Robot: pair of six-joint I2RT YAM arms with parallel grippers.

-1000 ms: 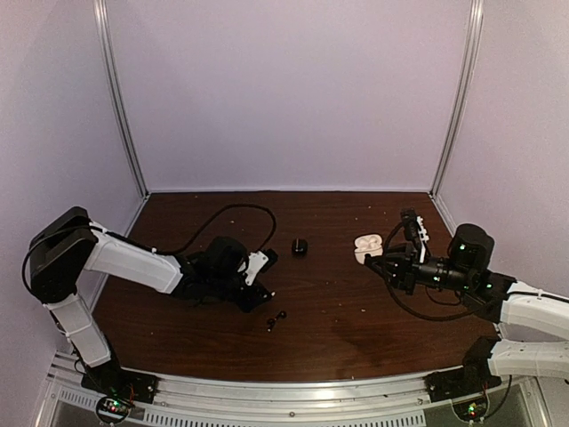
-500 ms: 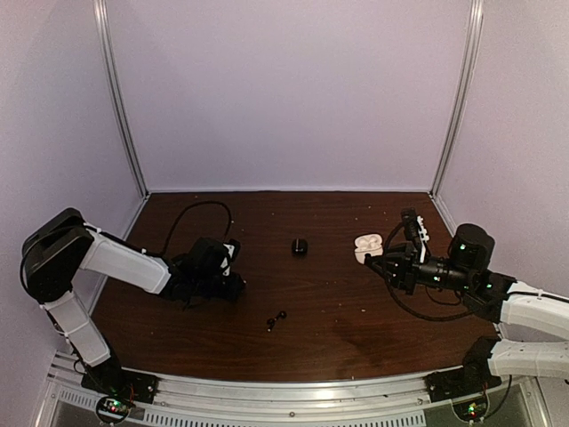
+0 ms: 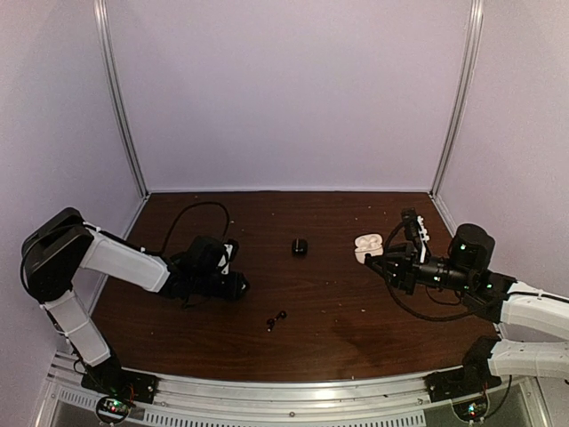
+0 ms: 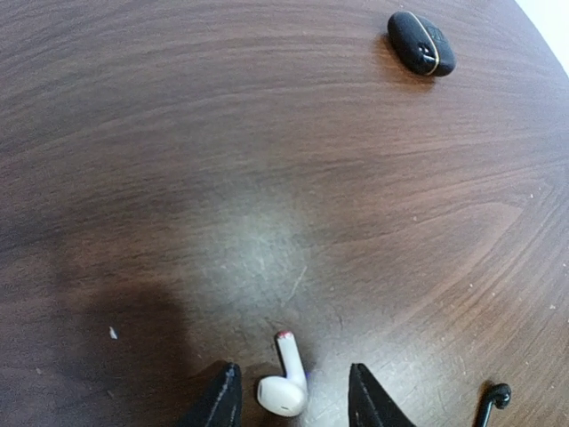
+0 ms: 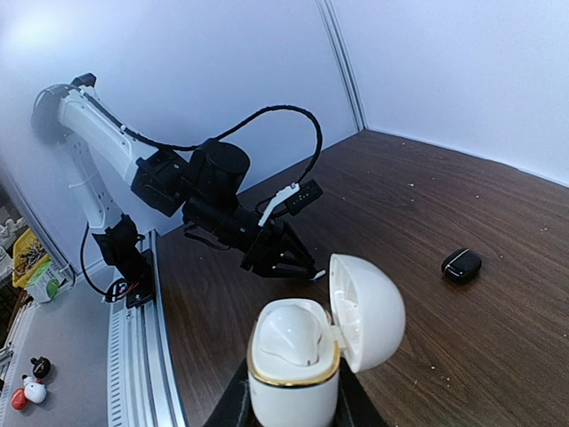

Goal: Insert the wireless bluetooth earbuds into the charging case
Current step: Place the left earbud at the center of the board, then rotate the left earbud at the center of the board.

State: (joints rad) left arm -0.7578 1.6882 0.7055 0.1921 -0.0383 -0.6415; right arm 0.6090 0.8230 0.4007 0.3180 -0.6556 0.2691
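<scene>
Item: left gripper (image 4: 294, 384), lower centre of the left wrist view; fingers parted, gripping nothing. Item: white earbud (image 4: 284, 390), lying on the dark wood table (image 4: 178, 133) in the gap between those fingers and clear of both, stem pointing toward the top of the frame. Item: black earbud (image 4: 491, 402), lower right corner of the same view, on the table. In the top view the black pair (image 3: 276, 319) lies lower centre, below and right of the left gripper. Item: black case (image 4: 420, 43), shut, upper right of the left wrist view, well apart from the earbuds. Item: white charging case (image 5: 293, 360), lid (image 5: 367, 311) swung open to the right, bottom centre of the right wrist view, clamped between the fingers of the right gripper (image 5: 292, 405); right of centre in the top view. Whether an earbud sits inside cannot be told.
</scene>
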